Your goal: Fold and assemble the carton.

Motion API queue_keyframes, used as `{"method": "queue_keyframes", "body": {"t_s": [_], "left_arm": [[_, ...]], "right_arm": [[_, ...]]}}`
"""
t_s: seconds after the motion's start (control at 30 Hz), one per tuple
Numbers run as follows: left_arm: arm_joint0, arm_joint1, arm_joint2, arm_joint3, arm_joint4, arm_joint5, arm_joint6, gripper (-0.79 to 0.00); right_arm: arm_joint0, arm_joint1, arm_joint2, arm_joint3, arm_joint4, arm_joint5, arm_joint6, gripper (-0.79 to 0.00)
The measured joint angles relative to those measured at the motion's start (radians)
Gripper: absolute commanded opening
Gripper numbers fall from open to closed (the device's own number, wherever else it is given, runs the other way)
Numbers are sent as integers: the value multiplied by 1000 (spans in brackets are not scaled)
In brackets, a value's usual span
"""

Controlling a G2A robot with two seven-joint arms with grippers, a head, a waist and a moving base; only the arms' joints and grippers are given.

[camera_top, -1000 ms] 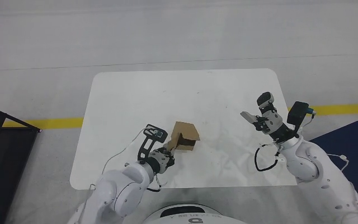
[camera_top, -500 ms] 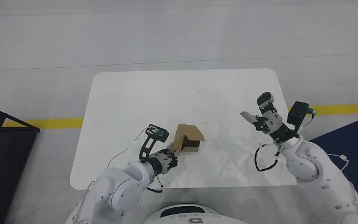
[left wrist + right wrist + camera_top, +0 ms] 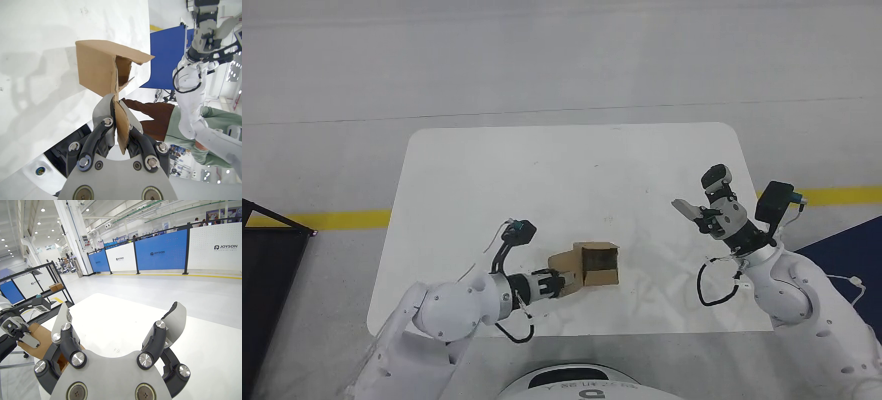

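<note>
Close by the table (image 3: 542,170) edge, left claw (image 3: 115,103) pinches carton (image 3: 96,66) flap.

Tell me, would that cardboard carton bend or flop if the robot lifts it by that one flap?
Probably light: the carton is thin, hollow cardboard with an open end. Its walls look stiff and hold their folded shape. The flap pinched in the left gripper joins at a crease, so the body would likely hinge there.

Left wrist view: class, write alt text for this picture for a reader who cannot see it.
The left hand is shut on a flap of the brown carton, whose partly folded body juts out beyond the fingers with the white table behind. The right arm stands farther off.
</note>
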Motion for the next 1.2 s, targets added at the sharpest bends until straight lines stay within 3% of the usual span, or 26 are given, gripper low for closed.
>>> {"method": "queue_keyframes", "body": {"t_s": [0.23,0.67,0.97,1.2], "left_arm": [[-49,-6,-3,91,-144,41,21,-785],[-88,4,17,176,-159,43,37,-785],[-100,10,26,187,-191,45,32,-785],[-105,16,26,193,-229,55,39,-785]], "right_arm": [[0,0,0,0,0,0,0,0],[9,-2,-1,-9,-21,-9,28,0],[29,-4,-40,-41,-306,-68,94,0],[47,-12,-119,-28,-519,-77,75,0]]}}
